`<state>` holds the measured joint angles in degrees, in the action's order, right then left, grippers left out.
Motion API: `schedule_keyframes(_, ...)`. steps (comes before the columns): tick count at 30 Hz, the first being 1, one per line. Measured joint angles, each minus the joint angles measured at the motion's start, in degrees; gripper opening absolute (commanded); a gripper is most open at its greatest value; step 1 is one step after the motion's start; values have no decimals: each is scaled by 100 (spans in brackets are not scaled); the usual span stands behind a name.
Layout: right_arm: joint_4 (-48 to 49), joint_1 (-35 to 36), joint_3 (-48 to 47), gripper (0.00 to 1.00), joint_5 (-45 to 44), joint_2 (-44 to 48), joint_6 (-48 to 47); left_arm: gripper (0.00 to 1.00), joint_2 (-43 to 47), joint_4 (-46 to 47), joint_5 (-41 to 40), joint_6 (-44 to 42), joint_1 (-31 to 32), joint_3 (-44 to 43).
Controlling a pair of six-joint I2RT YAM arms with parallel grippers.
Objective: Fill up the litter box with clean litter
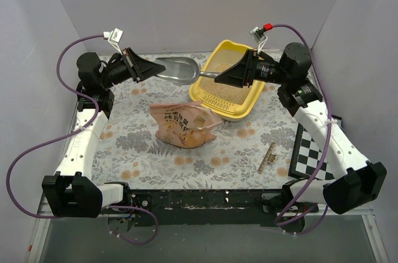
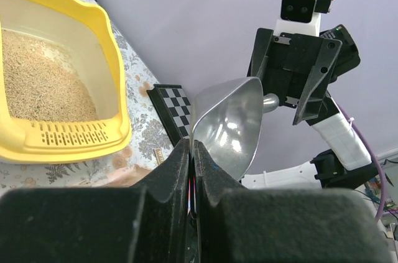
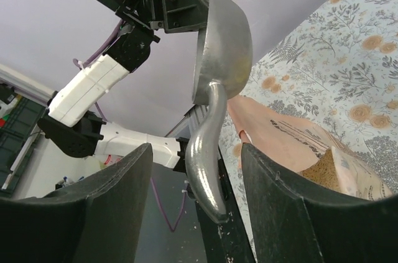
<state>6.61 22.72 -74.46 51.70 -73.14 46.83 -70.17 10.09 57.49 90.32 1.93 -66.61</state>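
Count, top view: litter box, 1; bed of litter in it, 1; metal scoop, 1; pink bag, 1; checkered board, 1; small flat strip beside that board, 1; flowered cover on the table, 1. Rig — arms, 2: left arm, right arm. Grippers, 2: left gripper, right gripper. Purple cables, 2 — one per arm.

Left gripper pinches scoop rim; litter box nearby.

Floral table, yellow litter box (clean litter inside), pink bag, checkered board, small strip
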Motion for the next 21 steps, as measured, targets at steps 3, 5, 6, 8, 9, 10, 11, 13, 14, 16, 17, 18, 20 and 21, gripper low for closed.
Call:
schedule_keyframes(3, 57, 61, 0, 61, -70, 0, 63, 0, 0, -72, -20, -39, 13, 0)
schedule_keyframes(5, 122, 103, 0, 57, -85, -4, 107, 0, 0, -107, -37, -59, 15, 0)
schedule_keyframes(6, 142, 118, 0, 53, -94, -11, 122, 0, 0, -114, -50, -68, 17, 0)
schedule_keyframes(8, 188, 153, 0, 50, -103, -46, 166, 0, 0, -127, -74, -81, 17, 0)
schedule_keyframes(9, 216, 173, 0, 50, -103, -81, 214, 0, 0, -127, -76, -83, 17, 0)
schedule_keyframes(10, 223, 179, 0, 49, -107, -101, 232, 0, 0, -131, -79, -85, 17, 0)
schedule_keyframes(11, 232, 188, 0, 48, -111, -127, 251, 0, 0, -142, -81, -98, 17, 0)
schedule_keyframes(13, 240, 212, 0, 45, -144, -170, 271, 0, 0, -153, -92, -103, 20, 0)
schedule_keyframes(14, 240, 219, 0, 43, -168, -184, 275, 0, 0, -155, -103, -103, 26, 0)
schedule_keyframes(16, 247, 223, 0, 40, -197, -190, 282, 0, 0, -153, -105, -103, 39, 0)
schedule_keyframes(17, 247, 227, 0, 39, -205, -190, 286, 0, 0, -153, -109, -101, 44, 0)
schedule_keyframes(18, 249, 234, 0, 37, -214, -192, 289, 0, 0, -153, -111, -101, 50, 0)
schedule_keyframes(20, 249, 240, 0, 35, -229, -192, 291, 0, 0, -153, -114, -101, 55, 0)
schedule_keyframes(21, 249, 243, 0, 35, -232, -192, 293, 0, 0, -151, -114, -101, 55, 0)
